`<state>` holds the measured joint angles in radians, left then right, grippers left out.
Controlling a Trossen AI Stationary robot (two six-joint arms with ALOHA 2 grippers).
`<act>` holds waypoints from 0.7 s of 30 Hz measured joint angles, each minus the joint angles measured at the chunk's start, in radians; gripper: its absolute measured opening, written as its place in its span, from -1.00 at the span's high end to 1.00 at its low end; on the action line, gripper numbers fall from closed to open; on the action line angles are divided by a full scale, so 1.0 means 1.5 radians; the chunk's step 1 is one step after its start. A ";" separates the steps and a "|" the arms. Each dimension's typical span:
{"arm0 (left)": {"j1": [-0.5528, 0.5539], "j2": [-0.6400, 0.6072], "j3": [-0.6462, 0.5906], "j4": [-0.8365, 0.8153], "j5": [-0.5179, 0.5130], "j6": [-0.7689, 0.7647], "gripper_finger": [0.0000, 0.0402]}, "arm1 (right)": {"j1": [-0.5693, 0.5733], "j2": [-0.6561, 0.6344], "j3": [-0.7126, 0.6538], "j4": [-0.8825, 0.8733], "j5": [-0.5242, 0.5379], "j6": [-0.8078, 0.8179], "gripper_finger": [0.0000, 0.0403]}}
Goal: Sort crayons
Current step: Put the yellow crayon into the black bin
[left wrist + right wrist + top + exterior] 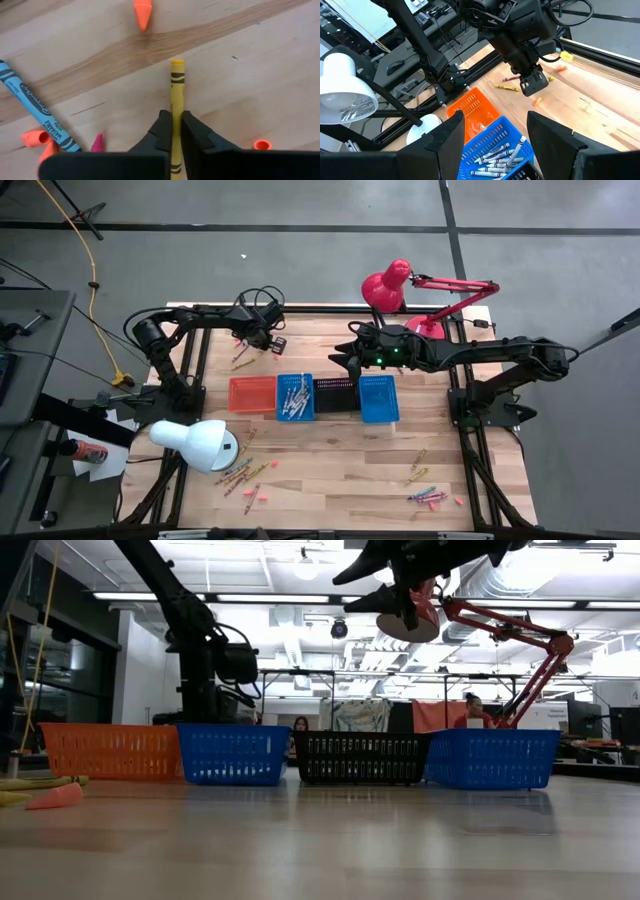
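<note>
While one blue basket (294, 397) is already holding several crayons, the left gripper (172, 131) is pinching a yellow crayon (177, 85) on the table's far side, the right gripper (495, 132) is hanging half open above the baskets, and many loose crayons (243, 473) are waiting.

This is a robotics lab or workshop in an open industrial hall. A wooden table (330, 470) rests on a black metal frame (478, 460) on a grey concrete floor (300, 240), with a white lamp (195, 443) near its left corner, a red swing-arm lamp (420, 285) at its far edge, and a yellow cable (92, 280) trailing across the floor on the left. Beyond the table the low view shows exposed ceiling ducting (480, 585), strip lights (270, 598) and people seated at far workstations (470, 710).
</note>
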<state>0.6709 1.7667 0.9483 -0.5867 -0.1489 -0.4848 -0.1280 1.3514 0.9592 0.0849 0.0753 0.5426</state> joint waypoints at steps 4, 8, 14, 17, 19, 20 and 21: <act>-0.013 -0.049 -0.009 -0.010 0.041 0.007 0.99 | 0.000 0.000 0.000 0.000 0.000 0.000 -0.03; -0.018 -0.161 -0.002 0.034 0.070 0.018 1.00 | 0.000 0.000 0.000 -0.003 0.000 -0.013 -0.03; -0.070 -0.358 -0.002 0.118 0.098 0.065 1.00 | 0.000 0.000 0.000 -0.010 0.014 -0.033 -0.03; -0.125 -0.442 -0.003 0.157 0.107 0.088 1.00 | 0.000 0.000 0.000 -0.009 0.016 -0.050 -0.03; -0.174 -0.489 -0.003 0.179 0.114 0.099 1.00 | 0.000 0.000 0.000 -0.009 0.015 -0.058 -0.03; -0.201 -0.510 -0.003 0.186 0.115 0.106 1.00 | 0.000 0.000 0.000 -0.009 0.014 -0.064 -0.03; -0.229 -0.526 -0.003 0.194 0.113 0.113 1.00 | 0.000 0.000 0.000 -0.009 0.010 -0.068 -0.03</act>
<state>0.3279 0.9783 0.9443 -0.2955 0.0208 -0.3153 -0.1280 1.3514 0.9592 0.0715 0.0899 0.4406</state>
